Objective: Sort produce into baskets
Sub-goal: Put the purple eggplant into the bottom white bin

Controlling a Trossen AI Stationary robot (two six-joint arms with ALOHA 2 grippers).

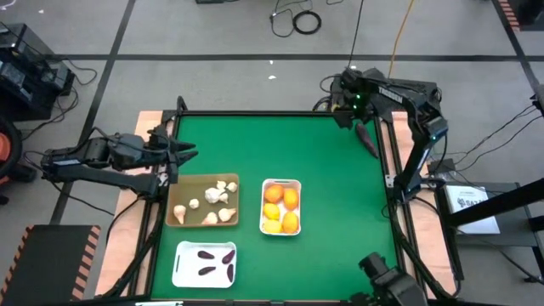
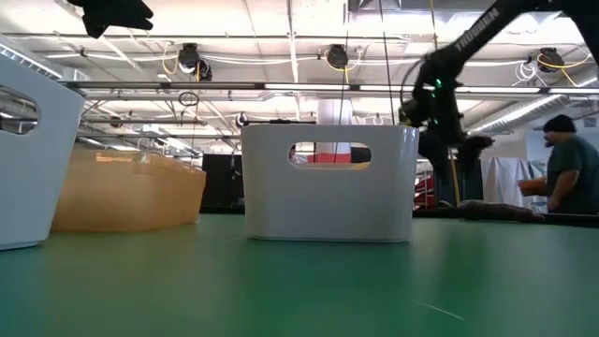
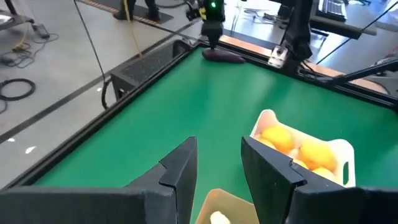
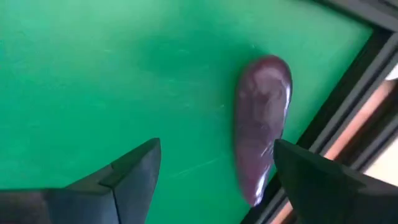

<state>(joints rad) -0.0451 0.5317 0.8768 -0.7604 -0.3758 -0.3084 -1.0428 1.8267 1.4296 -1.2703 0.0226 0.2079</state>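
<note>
Over at the left side of the table the left gripper [image 1: 180, 155] hung above the green mat [image 1: 323, 187], just past the tan tray, its fingers [image 3: 180, 171] a narrow way apart and holding nothing. Below it sat the tan square tray [image 1: 181, 192] with a scatter of whitish garlic-like bulbs [image 1: 217, 193], knobbly and pale. Nearer the front edge lay a white tray [image 1: 184, 255] carrying a few small dark purple vegetables [image 1: 208, 271], slim and glossy. Beside the tan tray, toward the middle, the other white tray [image 1: 295, 182] was packed with round orange-yellow fruits [image 1: 281, 208], smooth-skinned and touching one another. Farther right, close to the table's far right rim, a single dark purple vegetable [image 4: 261, 124] lay flat on the mat, long, rounded at one end and tapering at the other, with a dull shine. The right gripper [image 4: 217, 168] hovered over it, fingers [image 4: 134, 168] spread wide and empty, one fingertip beside the vegetable's narrow end. In the room beyond stood a person [image 2: 568, 173].
</note>
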